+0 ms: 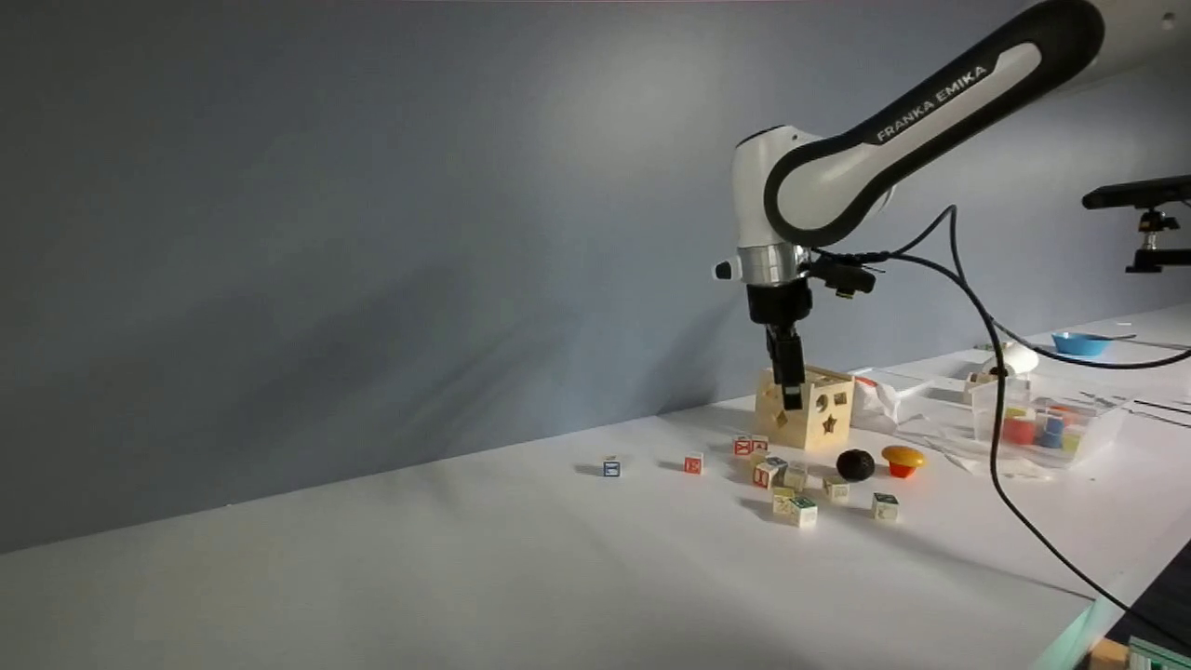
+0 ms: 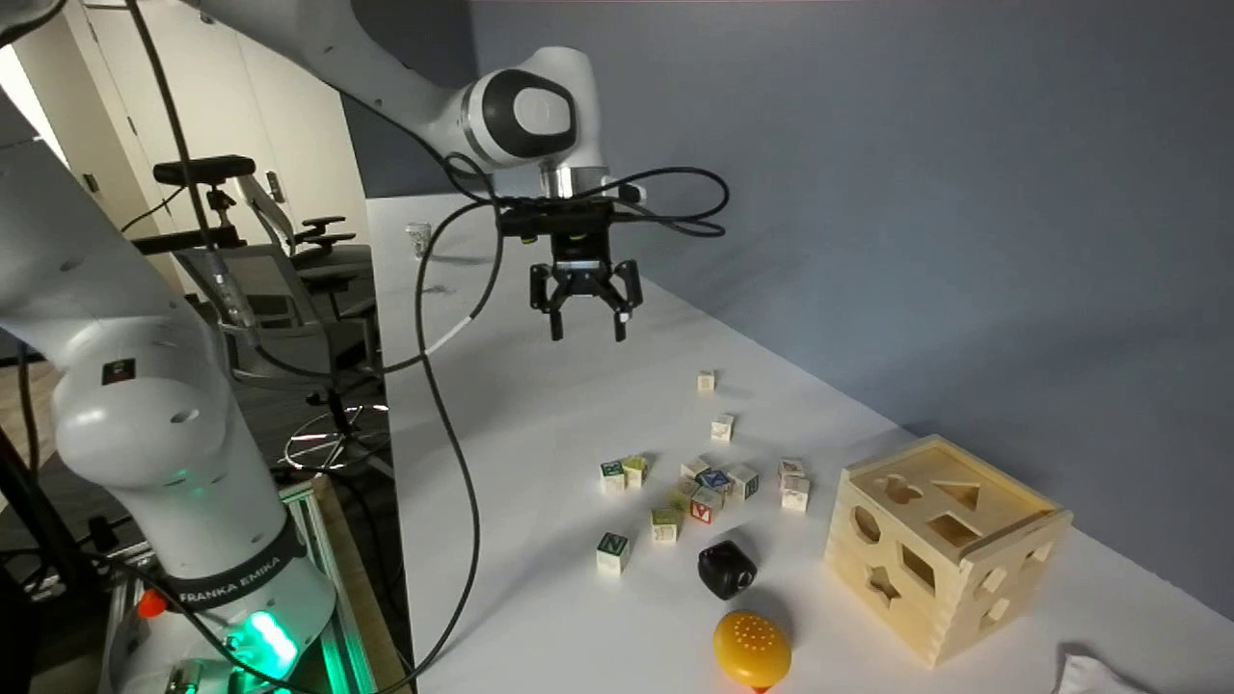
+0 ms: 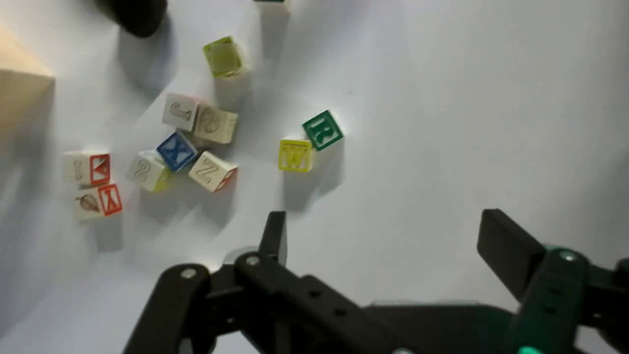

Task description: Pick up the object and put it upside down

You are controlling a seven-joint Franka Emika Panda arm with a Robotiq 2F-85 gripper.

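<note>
Released pincer, orange-capped toy near wooden box

In an exterior view the orange-capped toy stands cap up on the table, to the near right of the wooden box, whose inside is hidden. Farther right, a clear bin holds red and blue pieces. At the far right sits a blue bowl, contents hidden. The pincer gapes wide above the table.

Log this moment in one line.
Gripper: open, empty, above table | orange-capped toy: on table, cap up, ungrasped | letter blocks: scattered
</note>
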